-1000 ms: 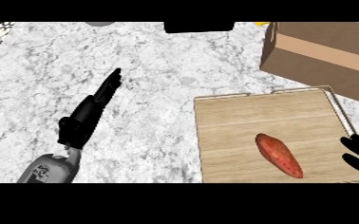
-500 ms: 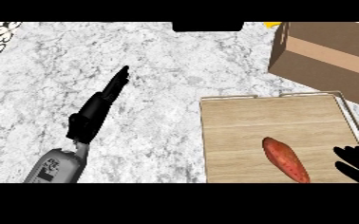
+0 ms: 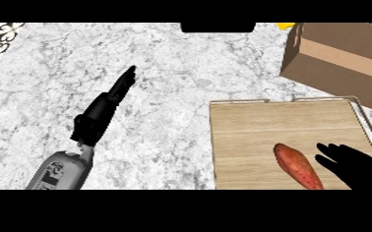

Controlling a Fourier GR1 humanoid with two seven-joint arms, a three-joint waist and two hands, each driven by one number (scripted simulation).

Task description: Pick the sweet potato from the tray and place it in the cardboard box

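Note:
An orange-red sweet potato lies at a slant on the wooden tray, near the tray's front edge. My right hand comes in from the lower right, just right of the sweet potato, fingers spread and open, a small gap between them. The cardboard box stands at the upper right, beyond the tray's far edge. My left hand rests over the marble counter at the left, fingers straight and pointing away, holding nothing.
A dark object sits at the counter's far edge in the middle. A yellow thing peeks out beside the box's top left corner. Marble counter stretches between my left hand and the tray.
My right hand has come further into view from the right edge, closing in on the sweet potato. The view shifted a little; the left hand kept its pose.

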